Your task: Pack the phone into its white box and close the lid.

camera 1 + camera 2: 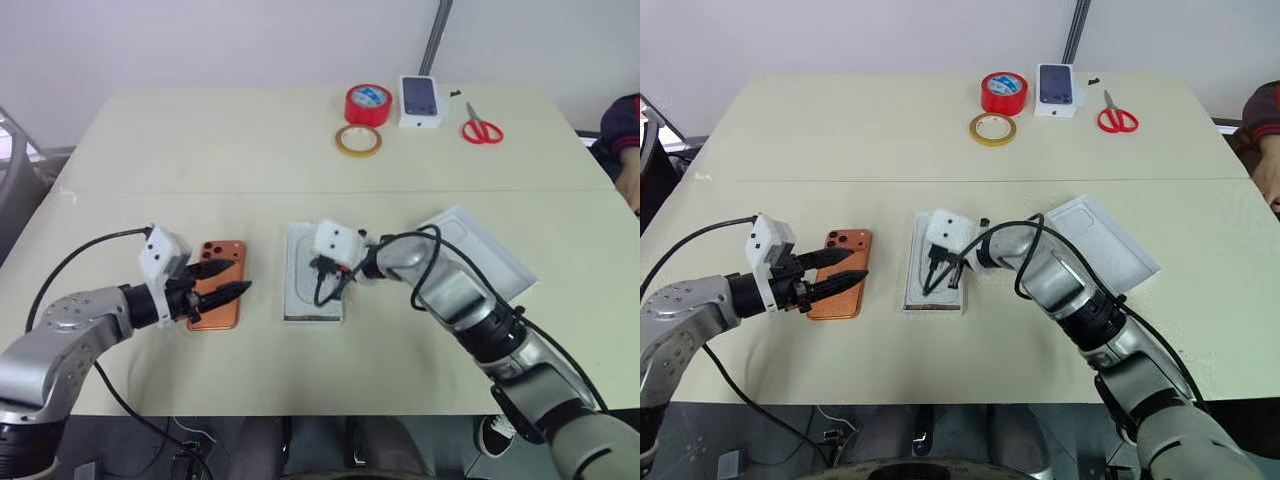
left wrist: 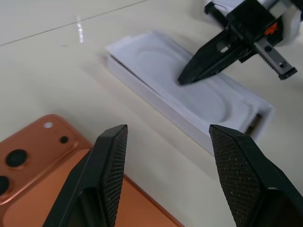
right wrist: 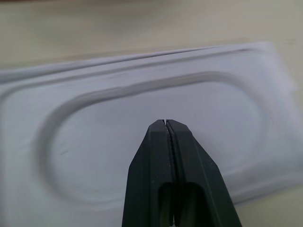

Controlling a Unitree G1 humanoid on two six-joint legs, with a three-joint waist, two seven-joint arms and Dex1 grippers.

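- Two robot arms reach over a pale bench (image 1: 150,150), which carries every item of a phone-packing job.
- Lying flat at the right, beside the right arm and partly hidden by it, is the white lid (image 1: 1110,245), plain face up, set aside so the box stays uncovered.
- At the middle of the bench sits the white box (image 1: 300,300), and a thin white insert (image 2: 189,94) with an oval recess lies on top of it, covering the floor; I judge it must be pressed down into the box before the phone can go in.
- Left of the box, apart from it, the copper-orange phone (image 1: 222,255) lies camera side up, not yet packed.
- Over the middle of the phone hangs the left hand (image 1: 228,280), its two fingers well apart and holding nothing, probably lined up to take the phone by its edges.
- Above the insert, the right hand (image 1: 935,280) points down with its fingers (image 3: 165,156) pressed together, gripping nothing; its tip sits on or just above the oval recess, perhaps to steady or shift the insert, though contact is hard to confirm.
- At the far edge lie a red tape roll (image 1: 367,103), a yellowish tape roll (image 1: 357,140), a small box printed with a dark phone (image 1: 420,100) and red scissors (image 1: 481,130), all well clear of the work.
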